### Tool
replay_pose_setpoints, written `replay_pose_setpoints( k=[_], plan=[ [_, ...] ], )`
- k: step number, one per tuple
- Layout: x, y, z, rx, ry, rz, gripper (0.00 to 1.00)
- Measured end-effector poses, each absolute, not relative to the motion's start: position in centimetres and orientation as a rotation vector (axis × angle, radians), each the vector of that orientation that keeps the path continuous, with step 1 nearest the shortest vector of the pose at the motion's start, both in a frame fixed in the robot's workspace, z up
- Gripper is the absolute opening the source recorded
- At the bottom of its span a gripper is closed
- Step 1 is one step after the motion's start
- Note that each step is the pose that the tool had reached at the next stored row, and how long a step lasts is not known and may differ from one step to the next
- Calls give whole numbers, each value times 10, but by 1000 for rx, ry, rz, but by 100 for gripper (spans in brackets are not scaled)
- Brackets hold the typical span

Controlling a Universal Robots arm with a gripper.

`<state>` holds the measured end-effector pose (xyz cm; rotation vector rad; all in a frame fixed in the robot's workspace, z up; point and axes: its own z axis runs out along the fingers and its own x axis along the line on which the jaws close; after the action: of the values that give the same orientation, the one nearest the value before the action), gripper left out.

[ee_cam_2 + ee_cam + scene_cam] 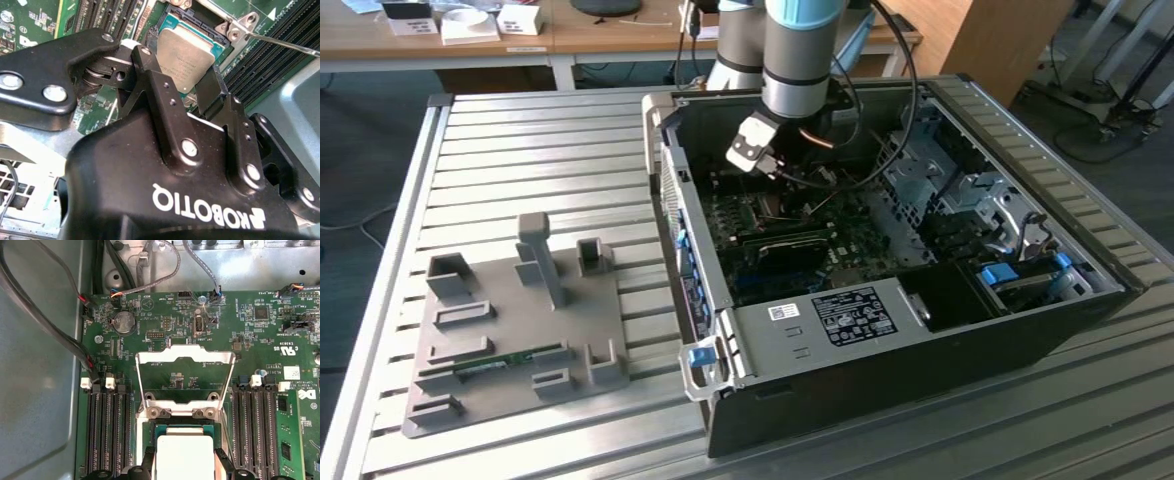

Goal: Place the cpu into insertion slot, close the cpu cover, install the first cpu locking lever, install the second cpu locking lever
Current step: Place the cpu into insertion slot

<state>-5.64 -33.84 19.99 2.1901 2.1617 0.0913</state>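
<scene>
**Cpu at the slot, cover up**

In the exterior view we see the arm reaching down into the open computer case (1067,330), which lies on the slatted metal desk (520,150). The gripper (754,150) hangs low over the green motherboard (854,240).

In both wrist views the two black fingers (150,75) clasp the cpu (187,52) by opposite edges, its silvery top facing up. The cpu (182,455) sits squarely over the insertion slot (140,440). We cannot tell whether it is fully seated.

In the first wrist view the cpu cover (185,354) stands open, raised on its hinge just beyond the slot, and we see the board through its window. Long black memory slots (107,430) run on either side. In the second wrist view a thin metal lever (280,42) juts out past the slot's corner.

At the exterior view's left, well apart from the case, a grey fixture tray (574,300) holds a green memory stick (494,365).
</scene>
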Motion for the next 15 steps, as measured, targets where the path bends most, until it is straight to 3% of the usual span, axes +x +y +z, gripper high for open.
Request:
replay_pose_setpoints(
  k=[15],
  plan=[
    [-57, -338, 197, 2190, 2162, 92, 54]
  ],
)
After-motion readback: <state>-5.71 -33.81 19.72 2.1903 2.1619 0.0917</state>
